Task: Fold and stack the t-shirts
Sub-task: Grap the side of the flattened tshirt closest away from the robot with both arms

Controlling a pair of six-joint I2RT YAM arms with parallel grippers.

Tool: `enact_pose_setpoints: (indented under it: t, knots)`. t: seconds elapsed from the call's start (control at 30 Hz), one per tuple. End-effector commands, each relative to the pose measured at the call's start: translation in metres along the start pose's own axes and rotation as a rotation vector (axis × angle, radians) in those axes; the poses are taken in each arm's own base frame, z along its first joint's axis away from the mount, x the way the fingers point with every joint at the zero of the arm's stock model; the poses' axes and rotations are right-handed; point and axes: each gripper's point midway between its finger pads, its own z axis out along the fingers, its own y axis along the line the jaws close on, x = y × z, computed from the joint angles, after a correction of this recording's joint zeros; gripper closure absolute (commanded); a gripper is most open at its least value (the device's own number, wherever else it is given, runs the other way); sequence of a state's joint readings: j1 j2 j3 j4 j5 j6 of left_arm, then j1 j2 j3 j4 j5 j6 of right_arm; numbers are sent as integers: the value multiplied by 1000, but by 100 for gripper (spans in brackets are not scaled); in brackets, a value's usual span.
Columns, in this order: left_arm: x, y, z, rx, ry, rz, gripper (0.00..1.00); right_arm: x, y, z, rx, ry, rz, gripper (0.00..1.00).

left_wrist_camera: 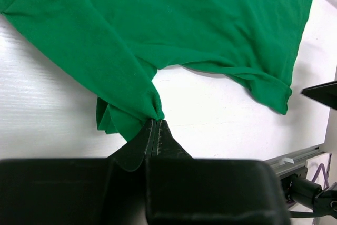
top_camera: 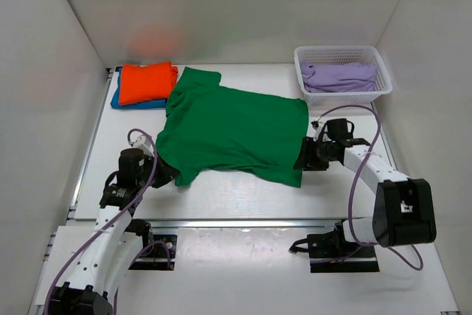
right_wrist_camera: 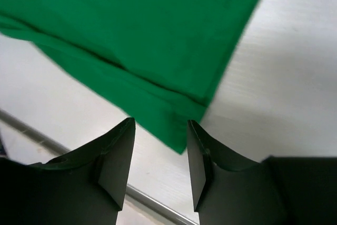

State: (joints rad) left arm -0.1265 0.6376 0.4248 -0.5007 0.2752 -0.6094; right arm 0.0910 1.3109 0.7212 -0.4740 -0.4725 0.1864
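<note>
A bright green t-shirt (top_camera: pixel 232 130) lies spread across the middle of the table. My left gripper (top_camera: pixel 167 172) is shut on the tip of its near left sleeve (left_wrist_camera: pixel 134 111), the cloth bunched at the jaw tips. My right gripper (top_camera: pixel 302 160) stands open at the shirt's near right hem corner (right_wrist_camera: pixel 179 130), which lies on the table just ahead of the parted fingers, nothing between them. At the back left, a folded orange t-shirt (top_camera: pixel 147 81) rests on a folded blue one (top_camera: pixel 125 101).
A white basket (top_camera: pixel 344 71) holding lilac cloth (top_camera: pixel 338 76) stands at the back right. White walls close in the table on three sides. A metal rail (top_camera: pixel 236 223) runs along the near edge.
</note>
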Motion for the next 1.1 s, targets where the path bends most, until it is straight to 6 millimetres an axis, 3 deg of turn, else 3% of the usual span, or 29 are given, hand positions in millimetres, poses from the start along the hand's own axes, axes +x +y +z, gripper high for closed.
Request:
enact_pose_setpoints:
  t: [0.0, 0.27, 0.47, 0.6, 0.63, 0.9, 1.07]
  knots:
    - [-6, -3, -3, 17, -28, 10, 98, -5, -19, 14, 100, -19, -53, 59]
    - [-2, -4, -1, 25, -17, -2, 98, 9, -32, 33, 128, 31, -69, 58]
    - [-3, -2, -3, 18, -22, -1, 98, 15, -30, 33, 139, 25, -84, 67]
    - [-2, -2, -3, 11, -16, 4, 98, 18, -32, 29, 142, 9, -73, 95]
    - [-2, -3, -3, 12, -15, 5, 99, 17, -30, 26, 142, 5, -72, 97]
    - [-7, -4, -13, -6, -27, 25, 99, 17, -26, 10, 136, -34, -71, 86]
    - [-5, -8, -18, 15, -31, 23, 99, 32, -23, 11, 106, 0, -61, 84]
